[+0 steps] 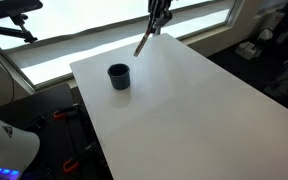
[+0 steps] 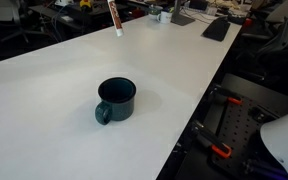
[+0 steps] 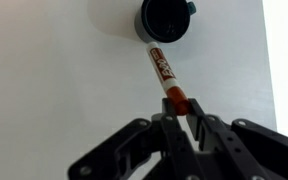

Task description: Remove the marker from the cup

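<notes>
End effector (image 3: 184, 112) clamped on marker (image 3: 164, 70), fingers pinching its red upper end in the wrist view. One end effector, one marker, one cup (image 3: 169, 18), one desk (image 3: 54, 70).

Marker out of cup, held in the air over the far part of the desk. In an exterior view, marker (image 1: 143, 44) hanging tilted from end effector (image 1: 159, 15), long axis slanting down and to the left, lower tip well above the desk (image 1: 184, 110), not touching it. Cup (image 1: 119, 76) apart from it, nearer and to the left. In the wrist view, long axis running from the fingers toward the cup, free white end just short of the rim in the picture. Marker (image 2: 115, 18) partly cut off by the top edge in an exterior view, well beyond cup (image 2: 116, 98).

Cup upright, dark blue, nothing seen inside, with small handle (image 2: 102, 113) on its near left side.

Desk (image 2: 44, 110) plain white and smooth. Bright window strip (image 1: 94, 35) behind its far edge. Dark floor around, more desks with clutter and office chairs (image 2: 9, 25) at the far side of the room.
</notes>
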You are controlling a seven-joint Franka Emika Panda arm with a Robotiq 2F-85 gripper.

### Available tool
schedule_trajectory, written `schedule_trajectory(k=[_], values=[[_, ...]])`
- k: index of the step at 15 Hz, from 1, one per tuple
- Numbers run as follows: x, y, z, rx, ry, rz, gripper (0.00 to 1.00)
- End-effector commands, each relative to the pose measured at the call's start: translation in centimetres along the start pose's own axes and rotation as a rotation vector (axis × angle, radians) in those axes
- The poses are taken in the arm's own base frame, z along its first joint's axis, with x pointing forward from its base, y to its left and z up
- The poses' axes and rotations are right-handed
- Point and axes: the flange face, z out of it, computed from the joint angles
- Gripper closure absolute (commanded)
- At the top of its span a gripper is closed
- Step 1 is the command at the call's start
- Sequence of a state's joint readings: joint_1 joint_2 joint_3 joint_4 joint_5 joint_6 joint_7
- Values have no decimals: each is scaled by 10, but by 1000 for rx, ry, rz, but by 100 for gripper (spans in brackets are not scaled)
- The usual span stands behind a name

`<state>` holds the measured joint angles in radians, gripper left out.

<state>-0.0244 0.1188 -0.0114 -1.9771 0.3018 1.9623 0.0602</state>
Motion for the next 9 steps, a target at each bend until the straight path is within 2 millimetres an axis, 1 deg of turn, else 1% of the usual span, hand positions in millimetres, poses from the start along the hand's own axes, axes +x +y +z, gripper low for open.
schedule_trajectory(k=[1,3,4,5,7,9], values=[[33,28,23,-3,-47,40,95],[47,49,41,-12,-70,73,95],[55,62,52,-18,-84,89,95],[60,71,62,-25,-99,103,95],[68,89,86,-40,-134,130,95],[73,107,113,-57,-174,151,95]])
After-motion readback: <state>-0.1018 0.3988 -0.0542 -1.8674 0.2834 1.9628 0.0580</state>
